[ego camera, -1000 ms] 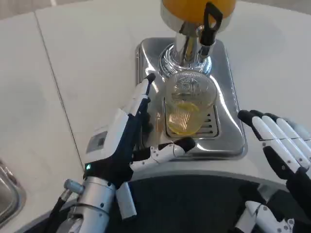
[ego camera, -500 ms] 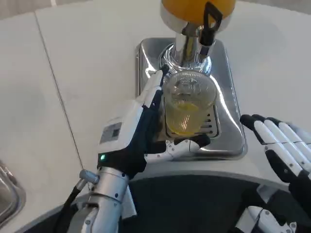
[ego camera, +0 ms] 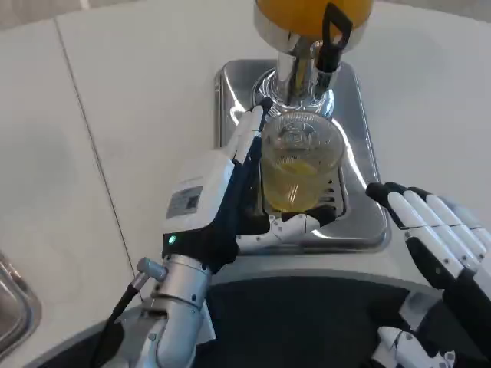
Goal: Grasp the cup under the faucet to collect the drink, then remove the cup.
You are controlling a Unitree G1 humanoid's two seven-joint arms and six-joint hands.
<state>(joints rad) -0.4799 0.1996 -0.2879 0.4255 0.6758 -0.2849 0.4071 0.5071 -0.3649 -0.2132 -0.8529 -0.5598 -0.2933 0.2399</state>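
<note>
A clear plastic cup (ego camera: 299, 165), partly filled with yellow drink, stands on the silver drip tray (ego camera: 364, 215) right under the chrome faucet (ego camera: 295, 77). My left hand (ego camera: 222, 199) curves round the cup's left side. Its fingers (ego camera: 248, 134) lie along the cup wall, and the thumb (ego camera: 295, 224) reaches across in front of the base. I cannot tell whether they press on the cup. My right hand (ego camera: 433, 241) hovers off the tray's right front corner, fingers straight and side by side, holding nothing.
The dispenser's orange tank (ego camera: 307, 11) with a black lever (ego camera: 335, 34) rises at the back of the tray. A seam (ego camera: 88, 130) runs down the white table on the left. A metal rim (ego camera: 11, 307) shows at the lower left corner.
My left hand has moved forward and right until its fingers lie along the cup and its thumb sits in front of it. The right hand has drifted slightly left.
</note>
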